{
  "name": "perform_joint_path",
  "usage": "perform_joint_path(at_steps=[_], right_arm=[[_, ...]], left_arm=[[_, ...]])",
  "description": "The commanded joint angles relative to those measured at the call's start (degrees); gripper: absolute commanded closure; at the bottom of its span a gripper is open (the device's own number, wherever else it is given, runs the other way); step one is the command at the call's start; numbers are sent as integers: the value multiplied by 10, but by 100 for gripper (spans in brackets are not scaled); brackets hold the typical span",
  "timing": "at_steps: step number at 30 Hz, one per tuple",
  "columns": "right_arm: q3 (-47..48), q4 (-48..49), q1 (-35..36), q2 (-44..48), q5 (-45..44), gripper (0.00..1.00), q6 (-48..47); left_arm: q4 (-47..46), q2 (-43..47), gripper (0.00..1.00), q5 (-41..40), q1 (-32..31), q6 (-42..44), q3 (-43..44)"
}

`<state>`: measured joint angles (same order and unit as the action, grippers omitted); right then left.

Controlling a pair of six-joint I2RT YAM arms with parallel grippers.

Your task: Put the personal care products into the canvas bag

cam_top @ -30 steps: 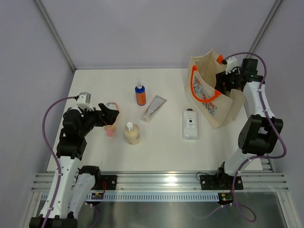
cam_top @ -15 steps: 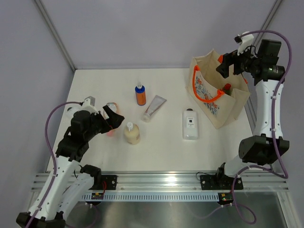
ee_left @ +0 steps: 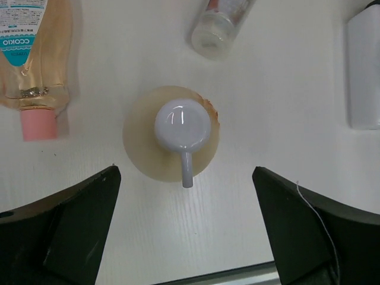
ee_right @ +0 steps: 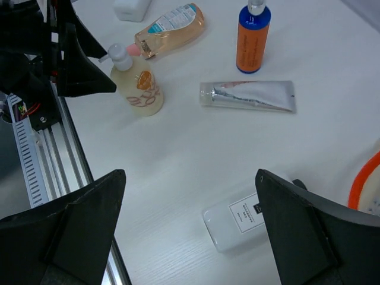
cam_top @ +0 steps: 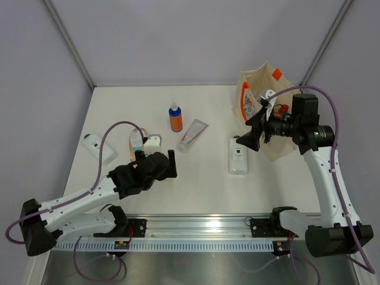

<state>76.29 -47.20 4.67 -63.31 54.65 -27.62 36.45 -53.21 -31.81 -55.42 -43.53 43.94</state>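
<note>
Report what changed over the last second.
The right gripper left the canvas bag and swung out over the flat white bottle, fingers open. The left gripper moved from the peach tube to above the cream bottle, fingers open. The bottles and tubes on the table stayed put.

On my white bench [cam_top: 202, 184] I see the orange bottle [cam_top: 175, 120] upright at 11 o'clock. The silver tube [cam_top: 193, 133] lies near centre, the flat white bottle [cam_top: 238, 158] at 3, the canvas bag [cam_top: 255, 80] at 2, and the peach tube [cam_top: 136, 138] and cream bottle [ee_right: 141, 89] around 9.
</note>
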Motion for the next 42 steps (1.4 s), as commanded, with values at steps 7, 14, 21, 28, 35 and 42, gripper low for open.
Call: perform_joint_path(at_steps=[7, 14, 21, 28, 35, 42], right_arm=[[-106, 128, 3, -6, 43, 1, 46], [-142, 163, 3, -13, 49, 0, 48], [-155, 152, 2, -7, 64, 1, 28], [-151, 84, 19, 5, 87, 1, -81], [-155, 85, 87, 13, -14, 0, -83], [-193, 276, 290, 12, -329, 0, 102]], left_arm=[[-185, -89, 1, -155, -20, 9, -79], [-300, -167, 3, -147, -15, 46, -83], [-312, -184, 50, -135, 13, 27, -81], [-360, -115, 96, -55, 22, 117, -74], [-356, -50, 100, 215, 83, 79, -32], [-445, -82, 100, 406, 154, -107, -22]])
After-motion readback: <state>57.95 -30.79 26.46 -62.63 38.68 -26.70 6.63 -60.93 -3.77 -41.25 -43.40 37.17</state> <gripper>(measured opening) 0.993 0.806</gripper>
